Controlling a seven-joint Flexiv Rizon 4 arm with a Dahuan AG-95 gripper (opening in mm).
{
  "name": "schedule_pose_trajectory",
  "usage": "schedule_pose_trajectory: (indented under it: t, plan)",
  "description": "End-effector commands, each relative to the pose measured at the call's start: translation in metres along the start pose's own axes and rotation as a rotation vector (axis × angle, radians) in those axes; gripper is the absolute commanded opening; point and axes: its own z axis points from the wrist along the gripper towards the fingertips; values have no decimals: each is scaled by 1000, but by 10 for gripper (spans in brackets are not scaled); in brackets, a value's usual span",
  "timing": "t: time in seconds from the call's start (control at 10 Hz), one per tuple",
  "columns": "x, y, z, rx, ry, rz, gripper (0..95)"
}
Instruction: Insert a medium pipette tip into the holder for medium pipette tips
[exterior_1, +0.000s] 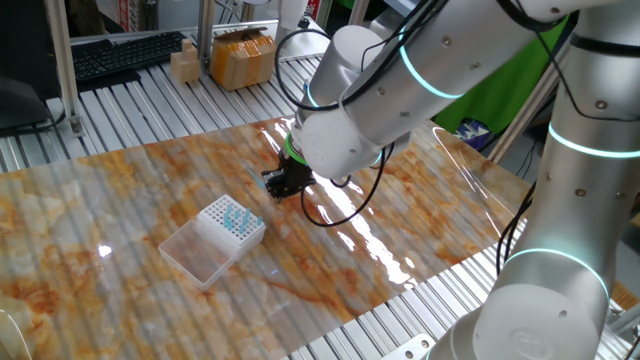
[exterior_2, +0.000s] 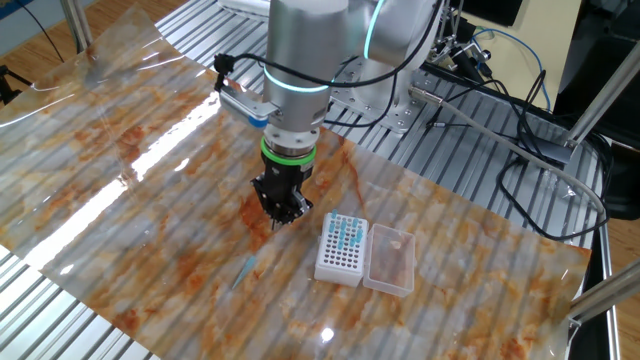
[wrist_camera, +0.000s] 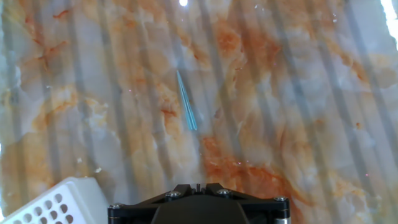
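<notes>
The medium pipette tip (wrist_camera: 186, 102) lies flat on the marbled table sheet, thin and bluish, ahead of my gripper (wrist_camera: 198, 185). It also shows in the other fixed view (exterior_2: 245, 268), to the lower left of the gripper (exterior_2: 280, 212). The gripper (exterior_1: 285, 183) hangs just above the sheet, its fingers together and empty. The holder for medium pipette tips (exterior_2: 340, 250) stands to the gripper's left, a white gridded top with a cluster of light-blue tips, its clear lid (exterior_2: 390, 258) open flat beside it. The holder (exterior_1: 230, 222) shows in both fixed views, and its corner (wrist_camera: 56, 202) in the hand view.
The marbled sheet (exterior_2: 150, 150) covers a ribbed metal table. Cables and metal frame posts (exterior_2: 520, 150) stand at the far right. A keyboard (exterior_1: 125, 55) and cardboard boxes (exterior_1: 245, 55) lie beyond the sheet's far edge.
</notes>
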Motion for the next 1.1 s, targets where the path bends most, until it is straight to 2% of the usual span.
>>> schedule_pose_trajectory:
  t: [0.1,0.6,1.1]
  plan:
    - [0,0,2,-1,-2,-4,0]
    - [-2,-1,8,-2,-5,-6,0]
    - [-9,0,8,0,-8,5,0]
